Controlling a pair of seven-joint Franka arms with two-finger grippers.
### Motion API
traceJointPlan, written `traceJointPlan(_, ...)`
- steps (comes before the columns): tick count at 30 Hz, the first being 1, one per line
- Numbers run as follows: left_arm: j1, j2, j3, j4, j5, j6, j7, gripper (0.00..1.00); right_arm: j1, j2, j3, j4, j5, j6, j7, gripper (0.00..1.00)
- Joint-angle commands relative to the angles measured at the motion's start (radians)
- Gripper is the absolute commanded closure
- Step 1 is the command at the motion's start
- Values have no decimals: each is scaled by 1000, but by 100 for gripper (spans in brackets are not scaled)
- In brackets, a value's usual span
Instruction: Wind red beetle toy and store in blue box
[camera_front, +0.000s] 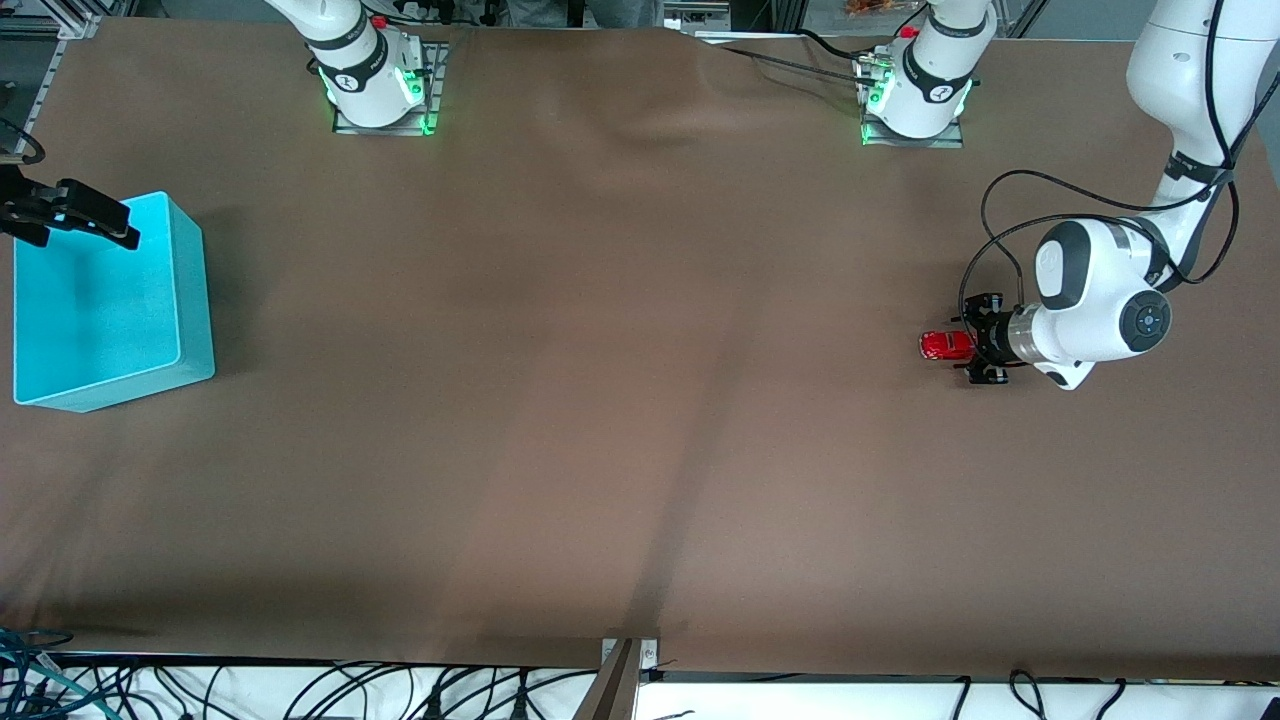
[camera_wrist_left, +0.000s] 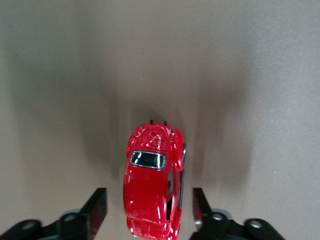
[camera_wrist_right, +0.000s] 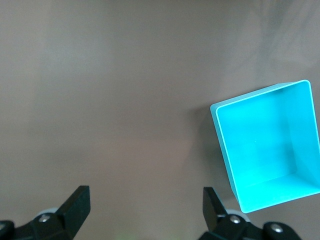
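Note:
The red beetle toy (camera_front: 945, 346) stands on its wheels on the brown table at the left arm's end. My left gripper (camera_front: 968, 346) is down at table level and open, one finger on each side of the toy's rear. In the left wrist view the toy (camera_wrist_left: 150, 190) lies between the fingers (camera_wrist_left: 98, 206) with a gap on both sides. The blue box (camera_front: 190, 300) stands open and empty at the right arm's end. My right gripper (camera_front: 128, 228) hangs open and empty over the box's rim. In the right wrist view (camera_wrist_right: 145, 196) the box (camera_wrist_right: 270, 145) shows off to one side.
The brown cloth-covered table (camera_front: 620, 400) stretches bare between the toy and the box. The two arm bases (camera_front: 375, 80) stand along the edge farthest from the front camera. Cables hang along the table edge nearest the front camera.

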Motion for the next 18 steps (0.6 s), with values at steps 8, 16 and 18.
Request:
traceJointPlan(8,-4,-11,-2,-13,-11,14,-13,100,-3,10,4,27,-6,-10,6,0)
traceJointPlan(16,-10,-17,-68,16,-15,6,-49,100,-3,10,4,25,-6,-10,6,0)
traceJointPlan(18,-11,-16,-85,28,-18,6,-78,100,-3,10,4,27,-6,-10,6,0)
